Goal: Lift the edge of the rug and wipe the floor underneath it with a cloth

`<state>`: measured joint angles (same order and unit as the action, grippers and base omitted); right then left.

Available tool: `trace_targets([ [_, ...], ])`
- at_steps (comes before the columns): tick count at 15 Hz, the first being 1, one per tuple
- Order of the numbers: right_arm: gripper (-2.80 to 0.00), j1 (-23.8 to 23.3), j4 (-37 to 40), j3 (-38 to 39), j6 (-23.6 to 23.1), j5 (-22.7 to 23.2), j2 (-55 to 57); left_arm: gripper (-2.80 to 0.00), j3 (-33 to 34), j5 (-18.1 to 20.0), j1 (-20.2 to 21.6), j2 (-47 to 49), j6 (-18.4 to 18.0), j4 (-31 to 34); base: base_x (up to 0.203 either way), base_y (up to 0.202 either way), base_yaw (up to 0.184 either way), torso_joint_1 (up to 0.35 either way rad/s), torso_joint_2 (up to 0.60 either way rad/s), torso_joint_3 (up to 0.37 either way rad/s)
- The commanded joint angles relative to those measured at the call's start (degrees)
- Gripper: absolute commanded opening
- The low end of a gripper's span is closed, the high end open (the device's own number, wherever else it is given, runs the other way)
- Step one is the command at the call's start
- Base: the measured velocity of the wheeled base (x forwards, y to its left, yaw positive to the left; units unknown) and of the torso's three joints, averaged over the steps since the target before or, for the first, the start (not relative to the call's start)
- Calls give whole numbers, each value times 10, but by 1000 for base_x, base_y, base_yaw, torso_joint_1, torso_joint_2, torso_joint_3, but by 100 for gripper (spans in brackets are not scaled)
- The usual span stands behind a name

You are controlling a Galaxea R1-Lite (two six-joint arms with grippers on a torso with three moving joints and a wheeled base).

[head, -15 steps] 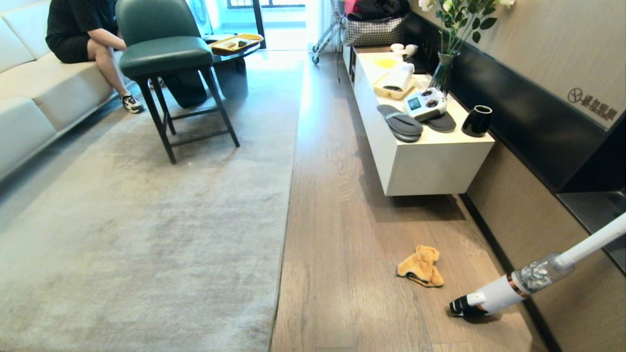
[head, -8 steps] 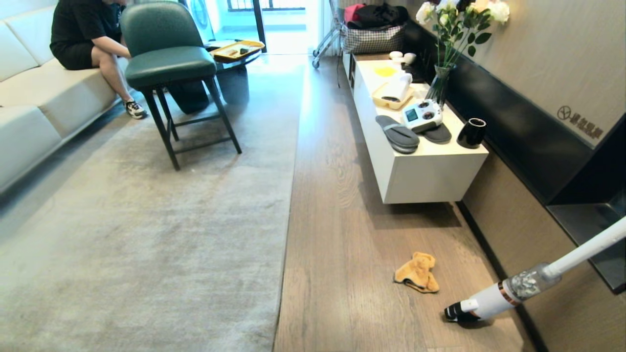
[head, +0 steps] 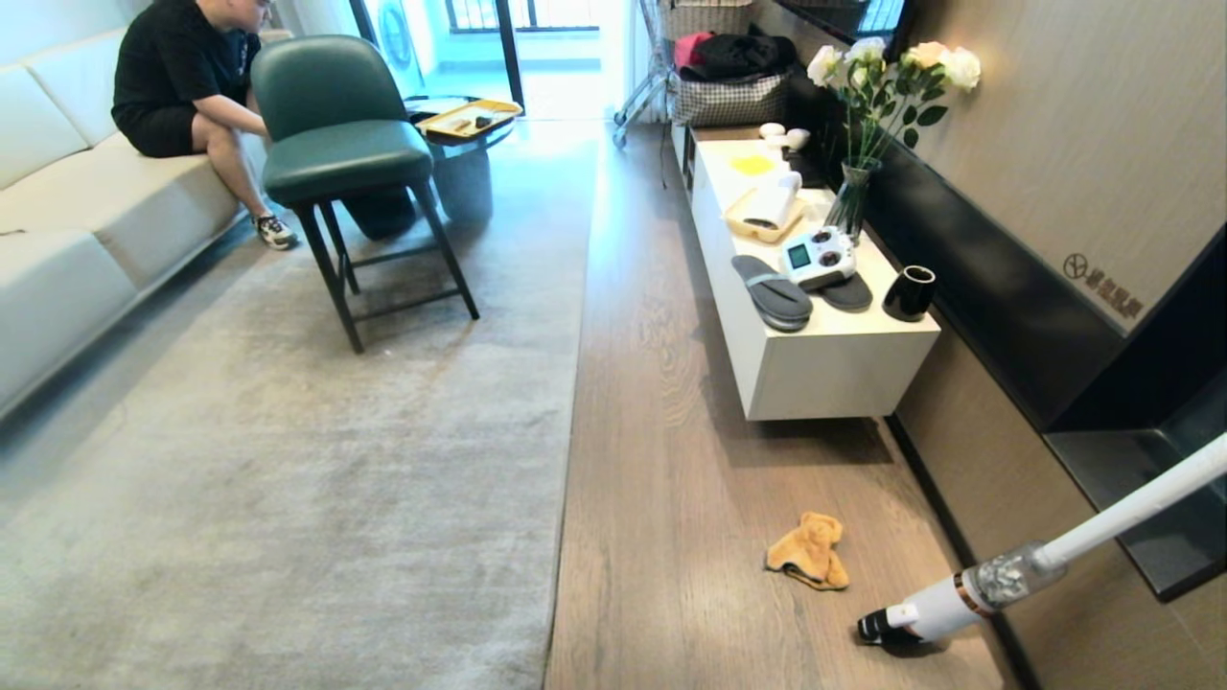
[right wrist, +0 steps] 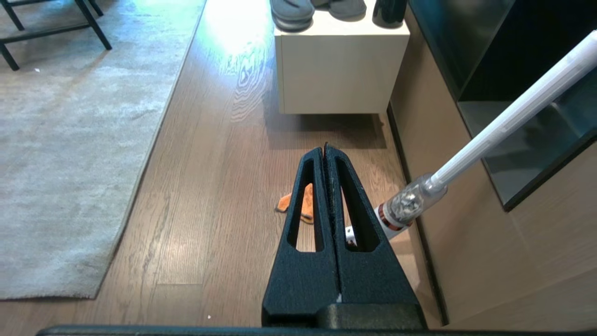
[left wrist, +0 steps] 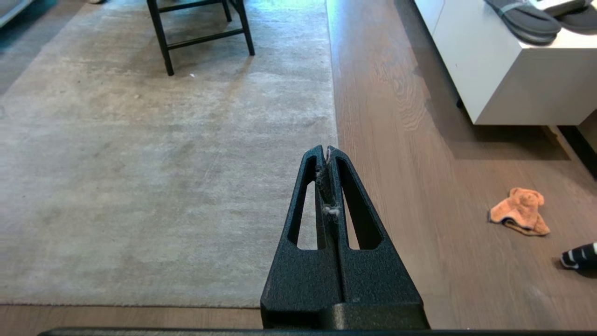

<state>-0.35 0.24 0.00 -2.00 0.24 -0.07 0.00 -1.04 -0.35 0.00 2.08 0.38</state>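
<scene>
The pale grey rug lies flat, and its rug edge (head: 567,431) runs straight beside the brown plank floor (head: 671,460). The orange cloth (head: 807,550) lies crumpled on the planks, right of the rug, near the wall. Neither arm shows in the head view. My left gripper (left wrist: 326,149) is shut and empty, held above the rug edge (left wrist: 332,93), with the cloth (left wrist: 520,217) off to its side. My right gripper (right wrist: 325,148) is shut and empty above the floor, and the cloth (right wrist: 305,200) is partly hidden behind its fingers. The rug's square corner (right wrist: 95,295) shows there.
A white low cabinet (head: 834,369) carrying slippers, a controller, a mug and a vase hangs along the right wall. A stick vacuum (head: 959,599) leans there, its head beside the cloth. A green chair (head: 345,153) stands on the rug; a person (head: 182,86) sits on the sofa (head: 57,249).
The whole head view has shifted: more of the far room shows and the cloth and vacuum sit lower in the picture, so the camera moved. Nothing in the scene has moved.
</scene>
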Motion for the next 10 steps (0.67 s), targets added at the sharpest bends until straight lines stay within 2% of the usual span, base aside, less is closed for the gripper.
trace_targets([
  [1,-280,0,0,0,0,0,1,-280,0,0,0,0,0,0,0,0,0,105,-476,-359],
  [10,-280,0,1,0,0,0,1,-280,0,0,0,0,0,0,0,0,0,150,-502,-352],
])
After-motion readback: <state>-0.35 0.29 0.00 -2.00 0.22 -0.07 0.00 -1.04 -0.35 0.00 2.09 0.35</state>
